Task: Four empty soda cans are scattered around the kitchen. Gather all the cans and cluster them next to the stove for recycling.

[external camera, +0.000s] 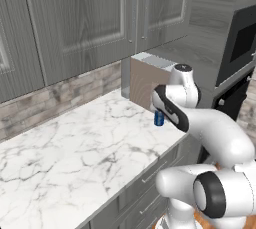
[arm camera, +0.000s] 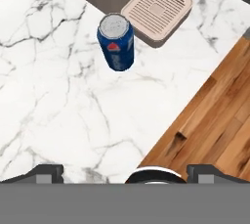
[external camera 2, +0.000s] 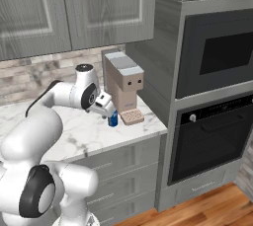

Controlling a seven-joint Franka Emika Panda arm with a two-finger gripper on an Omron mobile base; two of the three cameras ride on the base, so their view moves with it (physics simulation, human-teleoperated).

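Open gripper (arm camera: 125, 171) should centre over the upright blue soda can (arm camera: 116, 47), upper centre, clearing the coffee machine's drip tray (arm camera: 157, 10).

The marble table (external camera: 75, 143) is seen from behind the arm, left and right sides. The blue can (arm camera: 116, 42) is looked down on closely from the hand; it is shared by all views.

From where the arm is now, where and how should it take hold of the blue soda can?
Probably grip the blue soda can across its round side wall at mid-height, coming down from above. It stands upright on the marble counter, beside the coffee machine's drip tray, so place the fingers on its free sides. The gripper is open above the counter.
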